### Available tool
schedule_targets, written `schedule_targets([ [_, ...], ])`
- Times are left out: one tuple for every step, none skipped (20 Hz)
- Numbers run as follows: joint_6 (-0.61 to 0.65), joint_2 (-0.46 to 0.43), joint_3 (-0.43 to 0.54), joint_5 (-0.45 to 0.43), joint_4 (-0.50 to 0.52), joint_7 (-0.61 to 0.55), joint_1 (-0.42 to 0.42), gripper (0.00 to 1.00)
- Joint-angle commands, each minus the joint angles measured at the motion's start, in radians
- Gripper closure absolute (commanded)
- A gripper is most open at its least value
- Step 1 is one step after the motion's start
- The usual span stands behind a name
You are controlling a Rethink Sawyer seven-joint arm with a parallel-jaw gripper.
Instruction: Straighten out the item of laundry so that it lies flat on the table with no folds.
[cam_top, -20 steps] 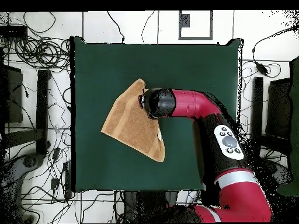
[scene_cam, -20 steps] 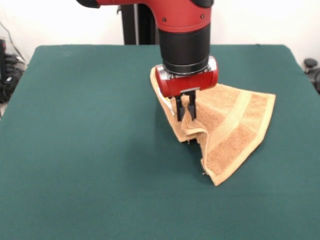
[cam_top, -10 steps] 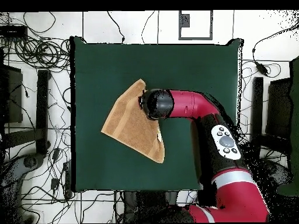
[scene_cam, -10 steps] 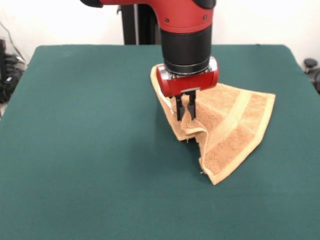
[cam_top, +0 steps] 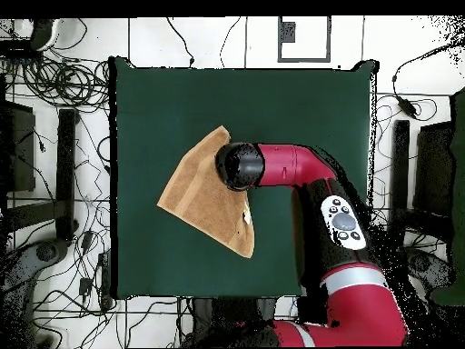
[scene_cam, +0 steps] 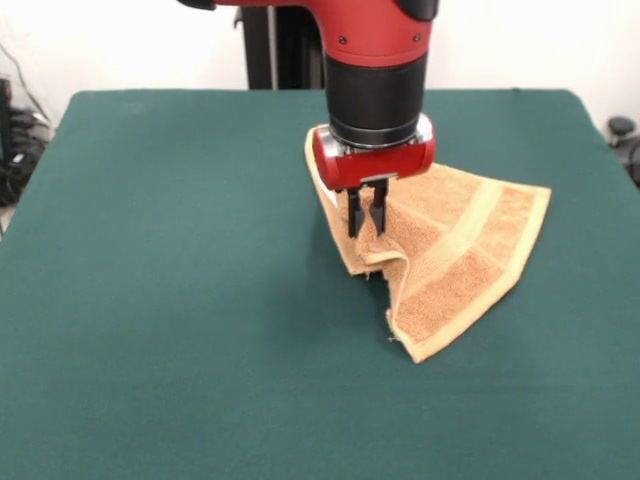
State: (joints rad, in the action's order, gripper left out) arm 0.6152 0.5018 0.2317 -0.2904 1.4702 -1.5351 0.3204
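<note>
Clearly your gripper [scene_cam: 366, 222] is pinching the towel [scene_cam: 455, 268] at its folded edge, fingers clenched on a ridge of cloth so the doubled layer can be dragged open. From the front, the towel is sitting at about 3 o'clock of the table [scene_cam: 160, 300] centre (still folded over). Compared with a second ago, its near corner is riding closer to the gripper.

Red arm [cam_top: 300, 168], black wrist cylinder, small screws, grey button panel, perhaps silver band near base
</note>
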Motion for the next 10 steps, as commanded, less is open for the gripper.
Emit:
schedule_targets([
  [0.002, -0.03, -0.042, -0.041, -0.004, -0.124, -0.064, 1.0],
  [0.005, -0.032, -0.046, -0.039, -0.009, -0.126, -0.068, 1.0],
  [0.012, -0.029, -0.047, -0.036, -0.009, -0.124, -0.07, 1.0],
  [0.024, -0.025, -0.043, -0.025, -0.008, -0.12, -0.067, 1.0],
  [0.042, -0.019, -0.038, -0.014, -0.007, -0.115, -0.065, 1.0],
  [0.063, -0.013, -0.035, -0.004, -0.011, -0.108, -0.064, 1.0],
  [0.083, -0.008, -0.035, 0.003, -0.016, -0.105, -0.066, 1.0],
  [0.103, -0.005, -0.035, 0.01, -0.025, -0.102, -0.068, 1.0],
  [0.118, -0.003, -0.035, 0.016, -0.032, -0.1, -0.071, 1.0],
  [0.129, -0.003, -0.035, 0.021, -0.041, -0.099, -0.073, 1.0],
])
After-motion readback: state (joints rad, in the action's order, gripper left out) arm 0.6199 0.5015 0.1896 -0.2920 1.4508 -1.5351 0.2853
